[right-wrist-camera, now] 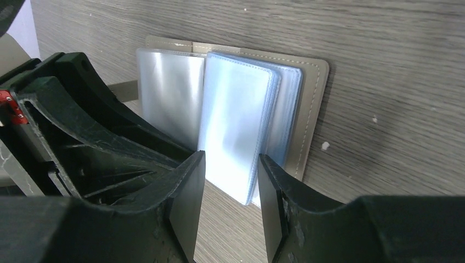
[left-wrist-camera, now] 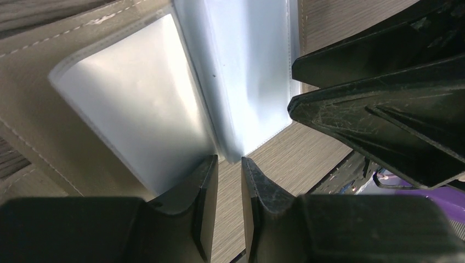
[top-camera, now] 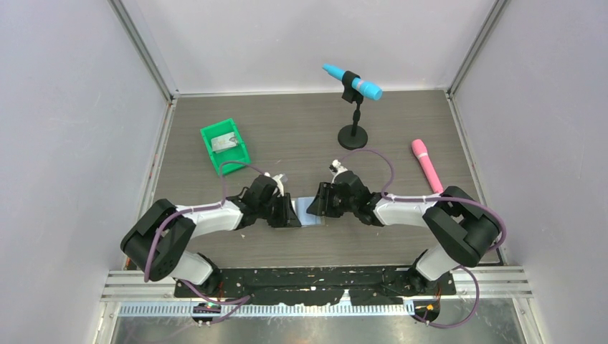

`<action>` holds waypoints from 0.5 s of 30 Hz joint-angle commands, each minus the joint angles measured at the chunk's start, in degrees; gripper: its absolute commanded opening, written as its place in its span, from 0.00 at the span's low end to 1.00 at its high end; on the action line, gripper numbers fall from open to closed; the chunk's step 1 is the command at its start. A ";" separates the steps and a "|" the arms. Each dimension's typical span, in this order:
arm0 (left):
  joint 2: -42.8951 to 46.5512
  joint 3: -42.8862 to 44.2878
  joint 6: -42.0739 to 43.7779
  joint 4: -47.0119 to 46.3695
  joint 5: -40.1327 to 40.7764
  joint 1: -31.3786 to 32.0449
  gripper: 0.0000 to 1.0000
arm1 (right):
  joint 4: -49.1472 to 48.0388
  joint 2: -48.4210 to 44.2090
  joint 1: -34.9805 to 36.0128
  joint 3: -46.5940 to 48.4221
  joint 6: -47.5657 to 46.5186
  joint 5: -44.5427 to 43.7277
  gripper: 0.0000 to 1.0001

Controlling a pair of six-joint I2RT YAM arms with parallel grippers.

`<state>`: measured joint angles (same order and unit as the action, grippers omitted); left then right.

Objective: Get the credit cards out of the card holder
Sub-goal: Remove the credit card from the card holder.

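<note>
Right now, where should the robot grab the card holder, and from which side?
I'd grab the stack of pale blue sleeves at its loose edge, coming in low from the right arm's side. The holder lies open and flat with no lip to pinch, but the sleeves lift and fan there. The right pincer is open at that edge.
</note>
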<state>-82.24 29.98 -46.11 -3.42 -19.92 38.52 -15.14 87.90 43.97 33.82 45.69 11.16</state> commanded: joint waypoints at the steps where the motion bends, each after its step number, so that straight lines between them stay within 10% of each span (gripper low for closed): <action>1: 1.07 -1.02 0.67 -0.23 1.42 0.24 0.25 | -2.98 0.87 1.28 2.64 1.95 0.28 0.47; 15: 4.12 -1.38 0.07 0.80 1.86 0.25 0.25 | -14.30 2.61 1.30 0.13 8.35 5.96 0.41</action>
<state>-81.12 29.28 -46.11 -3.33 -19.53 38.52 -24.05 89.91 44.84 34.15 52.12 15.42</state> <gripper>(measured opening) 0.248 0.418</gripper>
